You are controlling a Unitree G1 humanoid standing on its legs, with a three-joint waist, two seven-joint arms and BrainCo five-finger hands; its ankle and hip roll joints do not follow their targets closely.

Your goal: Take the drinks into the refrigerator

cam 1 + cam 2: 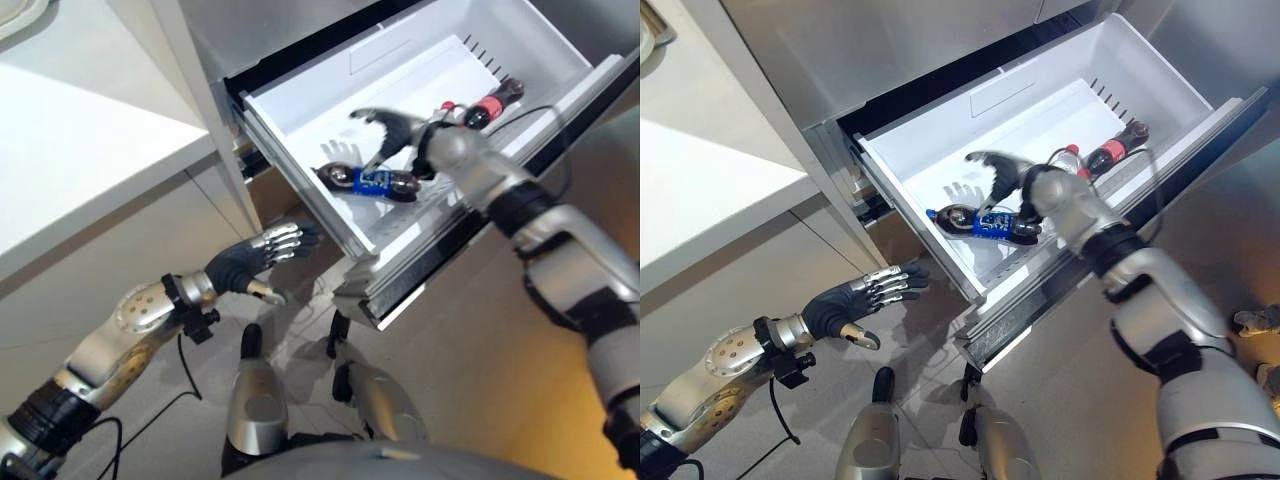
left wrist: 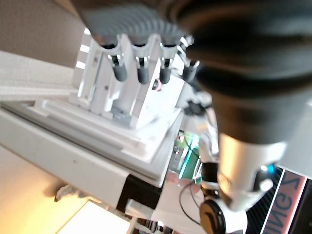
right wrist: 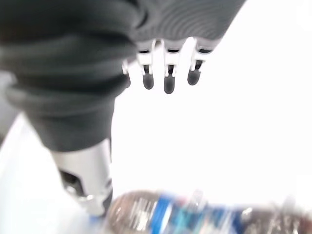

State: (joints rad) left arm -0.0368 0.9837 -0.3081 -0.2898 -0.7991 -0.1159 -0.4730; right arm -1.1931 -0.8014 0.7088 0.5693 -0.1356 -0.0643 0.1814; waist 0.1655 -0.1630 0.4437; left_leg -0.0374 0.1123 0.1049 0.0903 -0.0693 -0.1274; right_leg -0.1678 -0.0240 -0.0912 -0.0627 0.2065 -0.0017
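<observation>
A dark cola bottle with a blue label (image 1: pixel 370 182) lies on its side in the pulled-out white fridge drawer (image 1: pixel 300 140). My right hand (image 1: pixel 395 130) hovers just above it with straight, spread fingers and holds nothing; the right wrist view has the bottle (image 3: pixel 195 217) lying past the thumb. A second dark bottle with a red label (image 1: pixel 487 106) rests at the drawer's far right end, with a small red-capped bottle (image 1: pixel 1068 157) beside it. My left hand (image 1: pixel 255 258) hangs open and empty below the drawer's near-left corner.
The drawer's long dark-edged front panel (image 1: pixel 480 240) juts out toward me on the right. A white counter (image 1: pixel 80 130) stands to the left, with the steel fridge door (image 1: pixel 890 50) above the drawer. A person's shoe (image 1: pixel 1258 320) shows at the right edge.
</observation>
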